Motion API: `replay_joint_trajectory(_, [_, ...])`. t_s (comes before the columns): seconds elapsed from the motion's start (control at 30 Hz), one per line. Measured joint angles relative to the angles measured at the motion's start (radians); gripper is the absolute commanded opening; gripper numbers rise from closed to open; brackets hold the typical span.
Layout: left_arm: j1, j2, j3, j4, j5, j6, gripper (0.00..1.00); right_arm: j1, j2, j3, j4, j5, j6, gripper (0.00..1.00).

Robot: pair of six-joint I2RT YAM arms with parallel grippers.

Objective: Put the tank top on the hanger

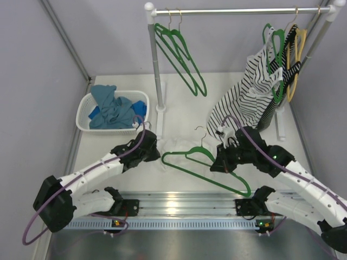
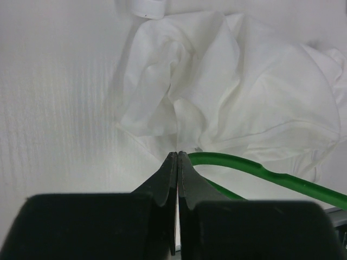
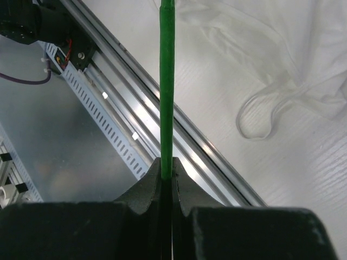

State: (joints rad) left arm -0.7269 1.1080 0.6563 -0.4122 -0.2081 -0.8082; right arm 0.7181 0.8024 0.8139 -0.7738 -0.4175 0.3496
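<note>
Right gripper (image 1: 221, 162), right of centre in the overhead view, holds the hanger (image 1: 190, 151) above the table (image 1: 179, 103); the wrist hides its fingers. Left gripper (image 1: 153, 145) reaches the tank top (image 1: 174, 147) at centre, a crumpled heap that is hard to pick out against the white surface.

From the left wrist, the left gripper (image 2: 178, 157) is pressed closed with no gap and nothing visible between the tips, which meet the lower edge of the tank top (image 2: 233, 92) beside the hanger (image 2: 260, 170).

From the right wrist, the right gripper (image 3: 167, 174) is clamped on the hanger (image 3: 167, 81), whose bar runs out of the top of the frame. The tank top (image 3: 282, 43) fills the upper right and is cut off there.
</note>
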Motion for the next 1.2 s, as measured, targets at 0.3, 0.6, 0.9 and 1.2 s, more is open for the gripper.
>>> replay_joint_trajectory(0.3, [0.0,-0.024,0.0,0.0,0.021,0.0,0.0,0.005,0.042,-0.048,0.113,-0.021,0.008,0.0])
replay_joint_trajectory(0.6, [0.0,-0.07,0.0,-0.008,0.029,-0.001,0.0,0.025,0.094,-0.101,0.25,-0.041,0.023,0.0])
replay_joint_trajectory(0.9, [0.0,-0.1,0.0,-0.015,0.036,-0.001,0.0,0.066,0.18,-0.156,0.382,-0.038,0.045,0.0])
replay_joint_trajectory(1.2, [0.0,-0.108,-0.003,-0.023,0.043,0.0,0.0,0.086,0.219,-0.233,0.564,-0.039,0.064,0.0])
